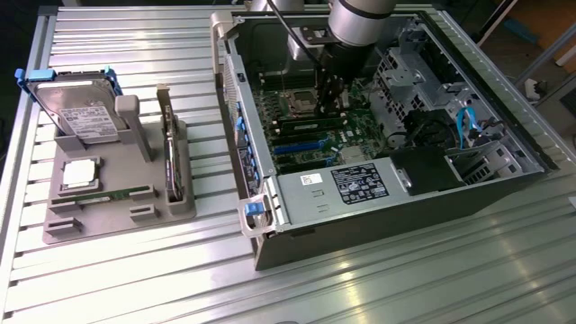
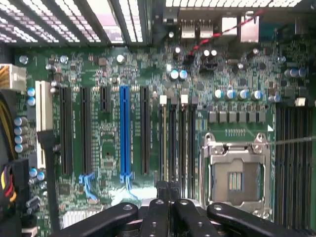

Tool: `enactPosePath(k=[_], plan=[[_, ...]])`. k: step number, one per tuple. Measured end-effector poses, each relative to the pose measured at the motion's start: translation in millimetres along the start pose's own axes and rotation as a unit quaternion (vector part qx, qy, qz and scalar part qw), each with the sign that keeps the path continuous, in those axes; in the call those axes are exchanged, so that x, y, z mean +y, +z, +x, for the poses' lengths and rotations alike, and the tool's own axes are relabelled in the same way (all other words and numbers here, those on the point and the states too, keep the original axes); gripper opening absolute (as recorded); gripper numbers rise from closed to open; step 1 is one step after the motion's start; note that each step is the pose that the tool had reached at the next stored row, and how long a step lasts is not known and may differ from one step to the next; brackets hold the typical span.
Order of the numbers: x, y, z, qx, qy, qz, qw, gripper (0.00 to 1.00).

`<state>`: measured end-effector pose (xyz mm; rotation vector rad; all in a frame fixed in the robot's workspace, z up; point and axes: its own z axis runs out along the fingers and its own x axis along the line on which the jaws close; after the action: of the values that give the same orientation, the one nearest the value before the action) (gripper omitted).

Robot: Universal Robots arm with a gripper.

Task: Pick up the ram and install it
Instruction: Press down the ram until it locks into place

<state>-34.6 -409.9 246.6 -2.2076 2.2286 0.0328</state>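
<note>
My gripper [image 2: 168,191] hangs inside the open computer case [image 1: 270,223], low over the green motherboard [image 2: 108,133]. Its two dark fingers are pressed together with no gap. The ram [image 2: 164,143] shows edge-on as a thin pale strip standing in one of the black memory slots beside the empty processor socket [image 2: 237,177]. My fingertips sit over the near end of that strip. I cannot tell whether they touch it. In the exterior view the gripper [image 1: 331,108] reaches down from the arm [image 1: 360,20], just above the ram [image 1: 306,125], a long dark stick on the board.
A grey holder [image 1: 117,216] on the exterior view's left carries a silver hard drive [image 1: 81,111], a dark card [image 1: 171,155] standing on edge and a thin green strip [image 1: 106,196]. Black and blue expansion slots [image 2: 124,133] lie beside the memory slots. Drive cages and cables [image 1: 468,128] fill the case's right.
</note>
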Motion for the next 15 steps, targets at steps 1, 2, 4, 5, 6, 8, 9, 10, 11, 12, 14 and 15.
enactPosePath(k=[1, 2, 4, 5, 6, 8, 9, 10, 11, 12, 14, 15], plan=[[2.2, 0.0, 0.0, 0.0, 0.0, 0.0001, 1.0, 0.11], [5.7, 0.0, 0.1, 0.0, 0.0, 0.0002, 1.0, 0.11], [13.2, 0.1, 0.1, 0.0, 0.0, 0.0005, 1.0, 0.11], [15.0, 0.2, 0.1, 0.0, 0.0, 0.0005, 1.0, 0.11], [15.8, 0.2, 0.1, 0.0, 0.0, 0.0005, 1.0, 0.11], [15.9, 0.2, 0.1, 0.0, 0.0, 0.0005, 1.0, 0.11], [15.9, 0.2, 0.1, 0.0, 0.0, 0.0005, 1.0, 0.11], [15.9, 0.2, 0.2, 0.0, 0.0, 0.0005, 1.0, 0.11], [15.9, 0.8, 0.2, 0.0, 0.0, 0.0006, 1.0, 0.11], [15.9, 1.9, 0.2, 0.0, 0.0, 0.0006, 1.0, 0.11], [15.9, 4.7, 0.2, 0.0, 0.0, 0.0005, 1.0, 0.11], [15.8, 5.8, 0.3, 0.0, 0.0, 0.0005, 1.0, 0.11]])
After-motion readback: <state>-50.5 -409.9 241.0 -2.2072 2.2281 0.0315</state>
